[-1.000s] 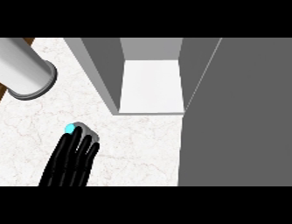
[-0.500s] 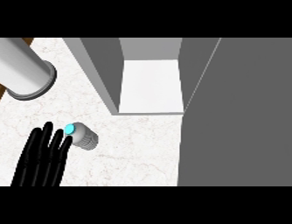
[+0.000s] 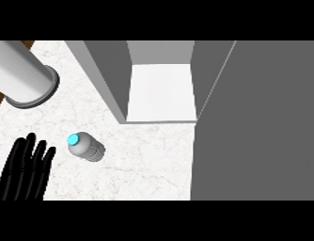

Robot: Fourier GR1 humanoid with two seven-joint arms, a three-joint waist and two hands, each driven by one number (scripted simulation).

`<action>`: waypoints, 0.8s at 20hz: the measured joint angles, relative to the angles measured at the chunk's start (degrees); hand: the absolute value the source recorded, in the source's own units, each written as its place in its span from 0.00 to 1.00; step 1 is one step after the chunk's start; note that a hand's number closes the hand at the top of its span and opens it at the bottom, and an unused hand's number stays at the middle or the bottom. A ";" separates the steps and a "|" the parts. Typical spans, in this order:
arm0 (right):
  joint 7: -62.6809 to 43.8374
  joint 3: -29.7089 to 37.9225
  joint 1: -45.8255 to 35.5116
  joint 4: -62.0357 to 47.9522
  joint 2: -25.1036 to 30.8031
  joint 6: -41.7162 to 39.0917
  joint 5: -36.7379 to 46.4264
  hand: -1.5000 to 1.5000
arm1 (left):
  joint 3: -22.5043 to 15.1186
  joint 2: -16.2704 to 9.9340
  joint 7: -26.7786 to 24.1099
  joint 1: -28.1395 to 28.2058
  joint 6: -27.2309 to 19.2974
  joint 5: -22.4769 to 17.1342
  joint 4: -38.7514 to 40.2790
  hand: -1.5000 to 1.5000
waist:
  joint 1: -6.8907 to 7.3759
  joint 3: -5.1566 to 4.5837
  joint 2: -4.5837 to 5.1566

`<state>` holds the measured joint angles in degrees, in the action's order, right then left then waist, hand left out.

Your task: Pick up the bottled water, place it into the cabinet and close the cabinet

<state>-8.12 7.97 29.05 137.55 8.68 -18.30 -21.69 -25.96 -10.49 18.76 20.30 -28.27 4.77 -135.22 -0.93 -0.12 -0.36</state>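
light: bright, even | shadows: faint | glare: none | blur: none

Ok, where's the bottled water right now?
In the head view, the bottled water stands on the counter, lower left, just right of the left hand, in front of the open cabinet.

bottled water (image 3: 85, 146): clear, cyan cap, upright on marble counter; cabinet (image 3: 161, 84) open, white shelf bare.

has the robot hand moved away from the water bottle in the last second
Yes. The left robot hand slid left off the bottled water, away from the cabinet.
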 measured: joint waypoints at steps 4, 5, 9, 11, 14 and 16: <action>0.85 0.41 1.48 0.02 0.21 -1.18 -0.75 0.00 | 4.90 -0.78 -3.06 -0.45 2.11 -4.35 4.46 0.00 | -0.28 -0.02 0.08; 1.18 0.38 1.64 -0.04 0.10 -1.34 -0.91 0.00 | 5.76 -0.93 -4.64 -0.62 2.91 -5.15 6.35 0.00 | -0.33 -0.03 0.09; 2.47 1.47 3.26 -0.18 0.38 -2.58 -1.73 0.00 | 8.84 -1.58 -10.46 -1.01 5.97 -7.86 12.68 0.00 | -0.53 -0.04 0.08; 3.01 2.02 3.46 -0.37 0.72 -3.19 -2.12 0.00 | 10.92 -1.90 -13.27 -1.57 7.92 -9.93 15.95 0.00 | -0.45 -0.04 0.12; 3.76 2.77 4.29 -0.55 1.07 -4.13 -2.73 0.00 | 12.98 -1.73 -16.47 -3.28 9.86 -11.59 21.44 0.00 | -0.48 -0.02 0.17; 4.49 2.30 4.86 -0.73 0.67 -4.75 -3.07 0.00 | 14.72 -1.56 -18.51 -4.89 11.14 -12.89 25.50 0.00 | -0.51 -0.01 0.21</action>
<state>-3.63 10.27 33.91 136.82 9.36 -23.05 -24.76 -11.24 -12.05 0.25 15.41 -17.13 -8.12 -109.72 -1.44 -0.13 -0.15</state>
